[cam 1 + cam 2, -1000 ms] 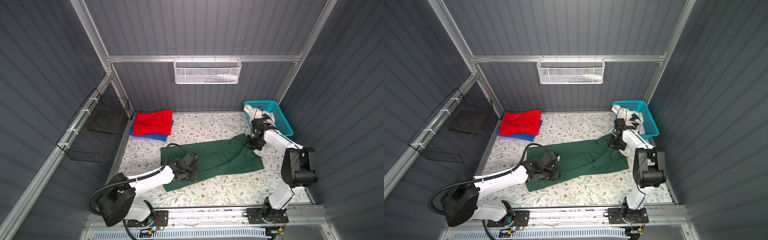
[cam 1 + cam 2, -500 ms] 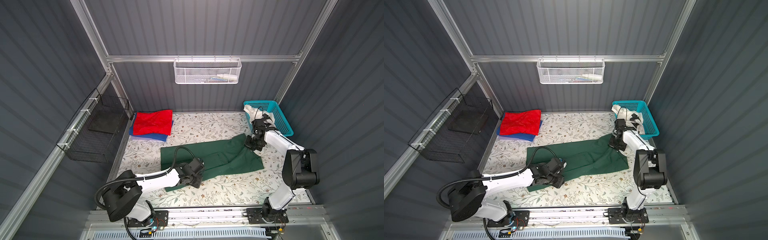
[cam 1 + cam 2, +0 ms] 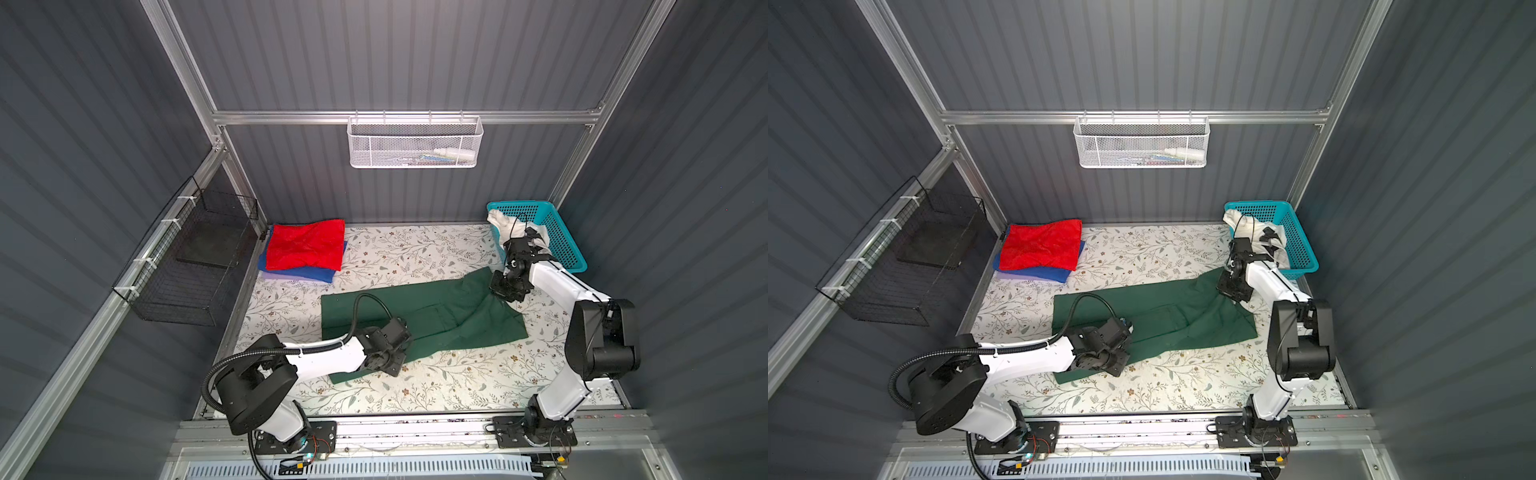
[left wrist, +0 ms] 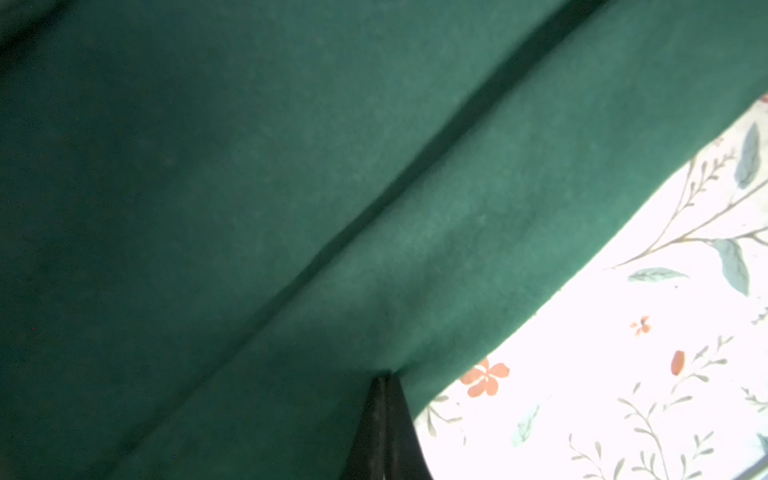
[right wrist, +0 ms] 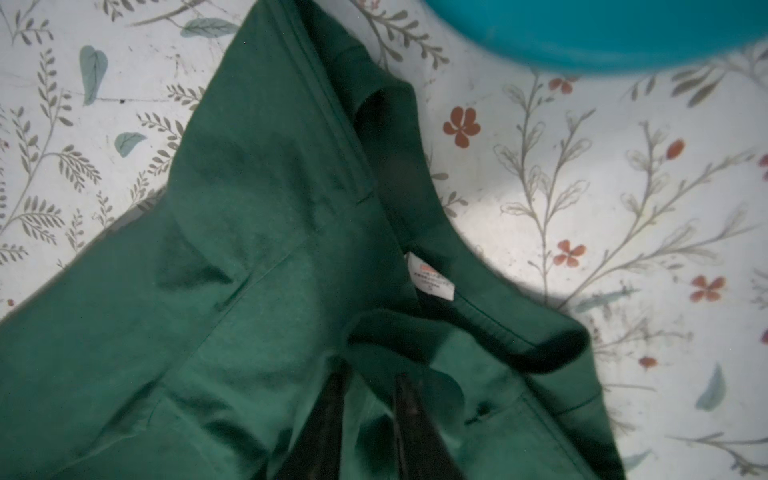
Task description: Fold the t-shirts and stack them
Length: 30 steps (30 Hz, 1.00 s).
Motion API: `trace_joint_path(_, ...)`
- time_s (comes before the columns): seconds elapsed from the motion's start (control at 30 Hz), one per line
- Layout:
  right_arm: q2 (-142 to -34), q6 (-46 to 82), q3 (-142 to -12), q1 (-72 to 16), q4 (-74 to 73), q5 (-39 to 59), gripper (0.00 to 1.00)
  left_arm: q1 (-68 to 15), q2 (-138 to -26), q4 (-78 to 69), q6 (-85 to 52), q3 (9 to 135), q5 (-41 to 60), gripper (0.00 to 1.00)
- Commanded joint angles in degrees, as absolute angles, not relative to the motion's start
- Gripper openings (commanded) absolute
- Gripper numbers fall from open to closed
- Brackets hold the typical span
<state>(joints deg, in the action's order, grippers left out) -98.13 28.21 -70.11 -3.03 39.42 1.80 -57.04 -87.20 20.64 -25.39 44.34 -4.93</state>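
The large dark green cloth t-shirt (image 3: 449, 316) lies spread across the middle of the floral-print table (image 3: 415, 253). The left claw (image 4: 384, 380) is clenched on its near hem at the shirt's 7 o'clock. The right claw (image 5: 372, 374), fingers parted, sits over the collar at 2 o'clock, near the turquoise plastic lattice basket (image 3: 561, 232).

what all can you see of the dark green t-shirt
The dark green t-shirt is soft, plain cloth, folded into a long band. It lies flat on the floral table and runs from the front left toward the turquoise basket. Its collar end, with a white label showing, lies rumpled at the basket end. The left gripper is shut on the shirt's front edge. The right gripper is open over the collar cloth.
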Motion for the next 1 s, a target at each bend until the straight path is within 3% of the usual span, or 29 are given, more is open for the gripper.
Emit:
trace_joint_path(0.0, -95.8, 27.9, -68.7, -2.7, 39.7, 1.7, 0.54, -57.2, -86.3, 23.9, -24.2, 48.4, -5.5, 0.0)
trace_joint_path(0.17, -91.0, 28.0, -65.6, -2.8, 38.7, 1.4, 0.89, -57.1, -85.0, 28.8, -20.2, 54.3, -5.1, 0.0)
trace_joint_path(0.27, -86.5, 27.6, -61.5, -3.1, 36.6, 2.7, 0.98, -55.6, -85.1, 29.9, -19.2, 55.9, -3.7, 0.0)
trace_joint_path(0.4, -80.8, 27.4, -55.1, -3.5, 34.1, 4.9, 0.99, -53.6, -85.4, 29.3, -18.0, 55.8, -0.4, 0.0)
trace_joint_path(0.43, -79.5, 27.4, -53.6, -3.5, 33.7, 5.3, 0.99, -53.7, -85.6, 28.9, -18.0, 55.9, 0.5, 0.06)
trace_joint_path(0.47, -78.2, 27.7, -52.3, -3.5, 33.2, 5.8, 0.99, -54.0, -85.7, 27.8, -18.1, 55.7, 2.4, 0.22)
trace_joint_path(0.5, -77.3, 28.1, -51.2, -3.5, 32.8, 6.9, 0.99, -54.6, -85.6, 25.9, -18.1, 55.1, 4.7, 0.24)
trace_joint_path(0.7, -71.2, 32.0, -45.2, -3.5, 29.0, 16.3, 0.99, -57.3, -87.6, 21.8, -18.1, 51.9, 6.8, 0.24)
trace_joint_path(0.97, -67.2, 32.2, -41.3, -3.5, 29.2, 16.4, 0.99, -59.4, -90.1, 21.6, -19.1, 47.8, -2.0, 0.26)
